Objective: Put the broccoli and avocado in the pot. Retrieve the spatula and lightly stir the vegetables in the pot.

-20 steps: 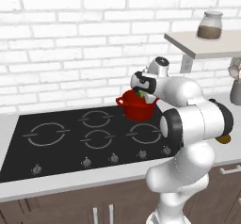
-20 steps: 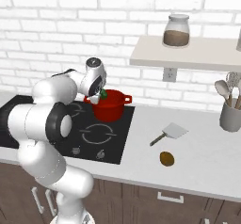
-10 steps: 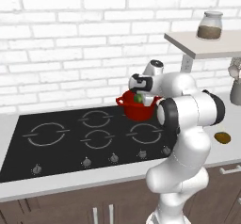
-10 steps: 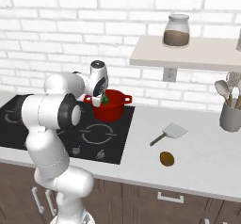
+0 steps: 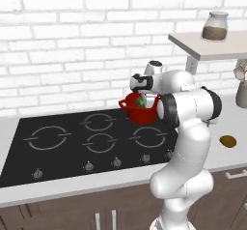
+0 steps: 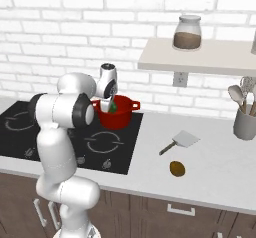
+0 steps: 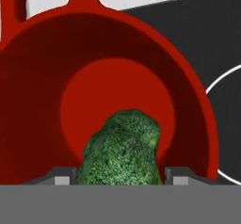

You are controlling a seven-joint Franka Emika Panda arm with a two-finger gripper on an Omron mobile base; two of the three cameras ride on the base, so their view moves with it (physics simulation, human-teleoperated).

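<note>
Two base views from behind, sharing the stovetop (image 5: 72,142); hand view close above the pot (image 7: 188,91).

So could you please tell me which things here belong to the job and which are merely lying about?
Job:
pot
broccoli, held in the gripper over the pot
avocado on the counter
spatula on the counter

Lying about:
glass jar on the shelf
utensil holder

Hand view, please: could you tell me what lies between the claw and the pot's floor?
Just the broccoli, flanked by the claw above the pot; the floor beyond it is bare.
</note>
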